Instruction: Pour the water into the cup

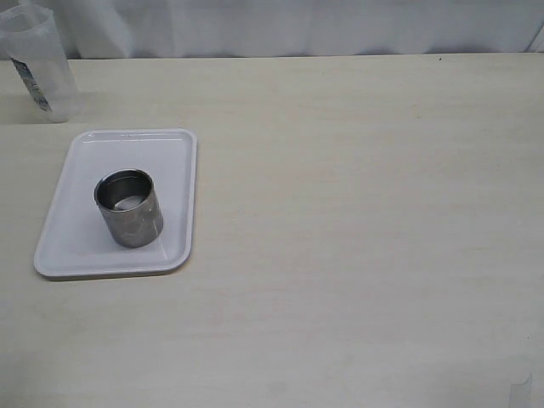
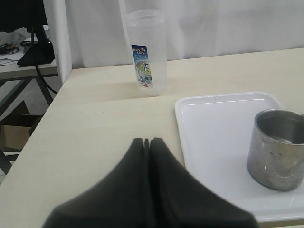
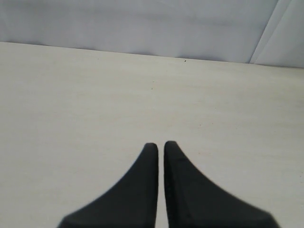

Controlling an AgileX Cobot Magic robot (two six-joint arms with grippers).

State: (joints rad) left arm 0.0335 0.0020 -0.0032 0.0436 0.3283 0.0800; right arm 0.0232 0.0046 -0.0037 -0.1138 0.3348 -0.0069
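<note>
Likely light and slick, the upper-left beaker (image 1: 38, 68) suits a mid-wall grip; left gripper (image 2: 147, 141) and right gripper (image 3: 160, 145) are clenched, empty.

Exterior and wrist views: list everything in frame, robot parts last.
table: one, pale wood grain, fills the exterior view
tray: one, white, on the table's left part in the exterior view
cup: one, brushed steel, upright on the tray; shiny patch inside, maybe water
container: one, translucent plastic with a blue-and-white label, upright at the table's far left, off the tray
curtain: one, white, behind the table
left end effector: one, black, shut, empty, over the table beside the tray
right end effector: one, black, shut, empty, over bare table
</note>
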